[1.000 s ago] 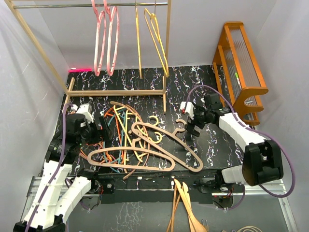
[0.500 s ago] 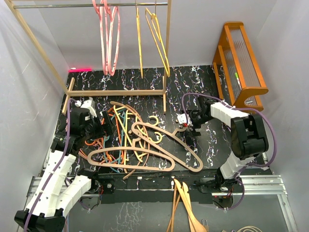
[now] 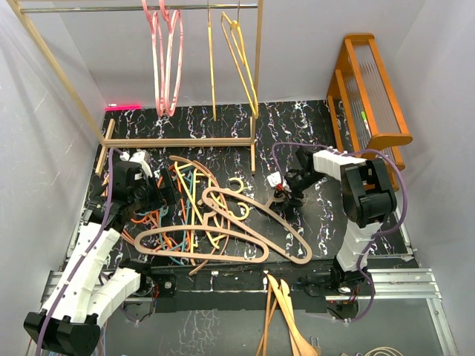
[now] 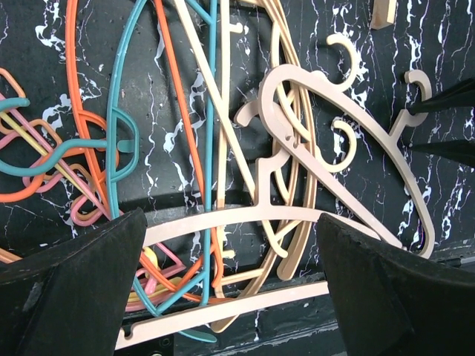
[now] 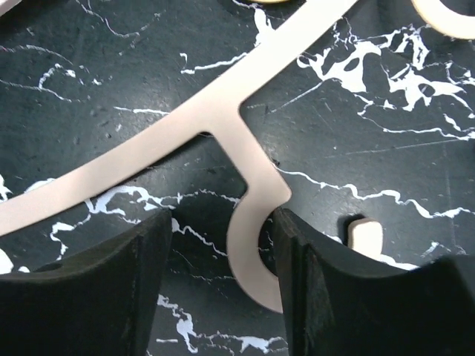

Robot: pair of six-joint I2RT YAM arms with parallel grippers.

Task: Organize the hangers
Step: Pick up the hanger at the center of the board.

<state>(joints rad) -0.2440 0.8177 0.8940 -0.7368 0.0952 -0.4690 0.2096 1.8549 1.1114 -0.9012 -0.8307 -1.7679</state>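
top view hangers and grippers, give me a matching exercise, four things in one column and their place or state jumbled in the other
Things
1. pink hangers
2. light wooden hangers
3. right gripper
4. left gripper

Places or states
A. open, one finger each side of a tan hanger hook
B. open above the tangled pile of coloured hangers
C. hooked on the rail, left of the yellow hangers
D. lying at the near edge, off the black mat

Pairs: 1-C, 2-D, 3-A, 4-B
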